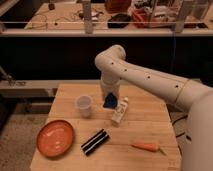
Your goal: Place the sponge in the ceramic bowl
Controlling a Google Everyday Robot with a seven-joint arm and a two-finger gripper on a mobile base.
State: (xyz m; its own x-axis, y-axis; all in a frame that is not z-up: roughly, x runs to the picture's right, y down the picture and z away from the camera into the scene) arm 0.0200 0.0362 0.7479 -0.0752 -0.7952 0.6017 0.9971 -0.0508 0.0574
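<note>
Table edges: the wooden table (150,125) has its left, back and right edges in view; the front edge runs out at the bottom of the view.
Gripper: the gripper (109,98) hangs at the end of the white arm (145,80), pointing down over the back-middle part of the table, and it is closed on the sponge.
Sponge: the dark-blue sponge (108,102) sits at the gripper's tip, between the cup and the bottle.
Bowl: the orange bowl (56,138) stands at the front-left corner, near the left edge, with nothing inside, well apart from the sponge.
Open room: there is bare wood between cup and bowl, and also along the left-back part of the table. The right half is mostly free, except for the carrot at the front.
Cup: the translucent cup (84,106) stands upright just left of the gripper, approx. on the line between sponge and bowl.
Bottle: the white bottle (119,111) is tilted, just right of and below the gripper, very near the sponge; cannot tell if they touch.
Black items: two dark bars (95,141) lie side by side, diagonal, at front-middle, to the right of the bowl but apart from it.
Carrot: the carrot (146,147) lies at front-right, far from the bowl.
Arm: it comes in from the right side, rises over the right-back part of the table and bends down at the elbow.
Behind: a dark gap, then a cluttered bench (100,25) with a rail.
</note>
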